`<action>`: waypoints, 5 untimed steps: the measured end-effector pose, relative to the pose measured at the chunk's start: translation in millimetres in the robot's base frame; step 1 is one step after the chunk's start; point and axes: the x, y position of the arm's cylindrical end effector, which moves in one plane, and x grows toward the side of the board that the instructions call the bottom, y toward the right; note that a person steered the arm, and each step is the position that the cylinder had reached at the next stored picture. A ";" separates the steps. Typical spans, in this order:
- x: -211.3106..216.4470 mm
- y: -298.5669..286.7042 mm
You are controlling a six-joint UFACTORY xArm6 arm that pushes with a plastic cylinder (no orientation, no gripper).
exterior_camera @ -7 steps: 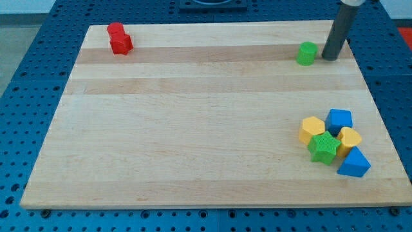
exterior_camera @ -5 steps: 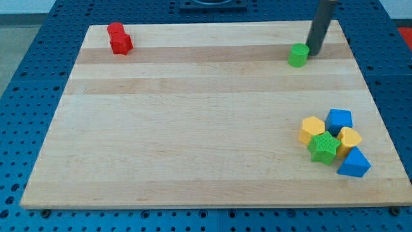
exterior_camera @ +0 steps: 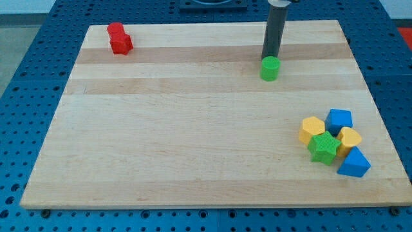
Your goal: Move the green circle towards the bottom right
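Observation:
The green circle (exterior_camera: 270, 68) is a small green cylinder on the wooden board (exterior_camera: 193, 129), right of centre in the upper part of the view. My tip (exterior_camera: 268, 57) is at the circle's top edge, touching or nearly touching it, with the dark rod rising straight up from there.
Two red blocks (exterior_camera: 119, 38) sit together at the top left. At the lower right is a cluster: a yellow hexagon (exterior_camera: 311, 129), a blue cube (exterior_camera: 339, 119), a yellow heart (exterior_camera: 350, 138), a green star (exterior_camera: 324, 148) and a blue triangle (exterior_camera: 354, 163).
My tip has swept left and slightly down from the circle's right side to its top edge. The green circle has slid left and a little downward. Other blocks have not moved.

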 end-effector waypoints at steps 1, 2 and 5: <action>28.6 0.0; 57.9 -1.2; 115.4 -18.0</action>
